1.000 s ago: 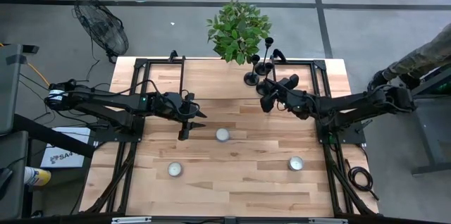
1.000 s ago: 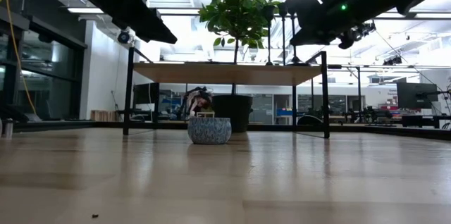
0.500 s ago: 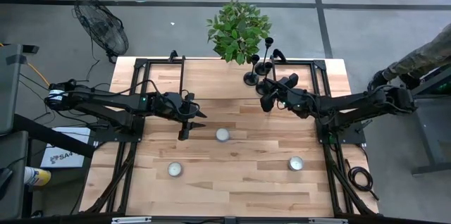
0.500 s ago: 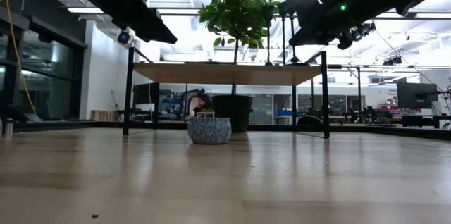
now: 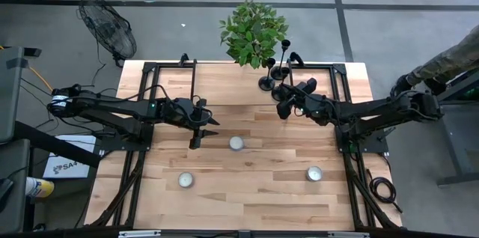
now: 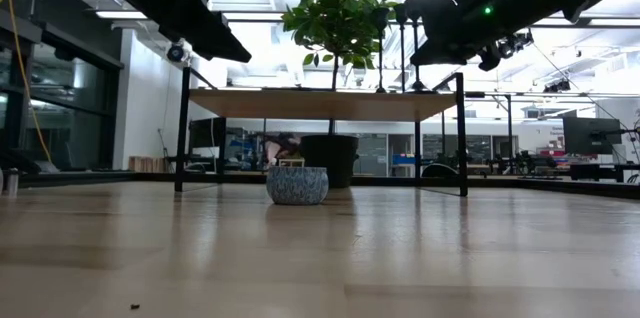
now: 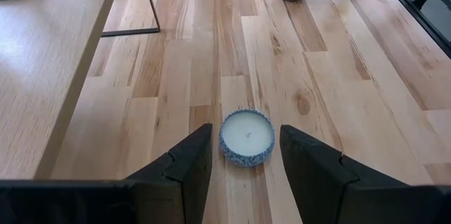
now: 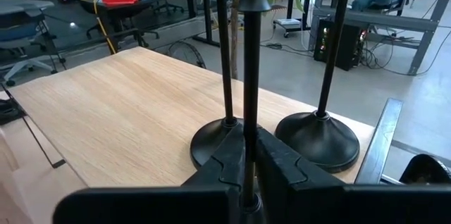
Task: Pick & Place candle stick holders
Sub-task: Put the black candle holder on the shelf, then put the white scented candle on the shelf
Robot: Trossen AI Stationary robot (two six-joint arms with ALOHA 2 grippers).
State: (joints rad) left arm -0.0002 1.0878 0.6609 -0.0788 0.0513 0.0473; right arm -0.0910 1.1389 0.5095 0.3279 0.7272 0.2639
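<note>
The wooden table (image 5: pixel 247 193) is carrying three white candles (image 5: pixel 236 143) and black candle stick holders (image 5: pixel 266 82).

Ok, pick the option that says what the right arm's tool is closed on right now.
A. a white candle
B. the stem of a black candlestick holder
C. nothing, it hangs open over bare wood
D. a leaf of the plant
B: in the right wrist view the right tool has its fingers closed on the thin stem of a candlestick holder, with two other holders standing just beyond on the table.
</note>
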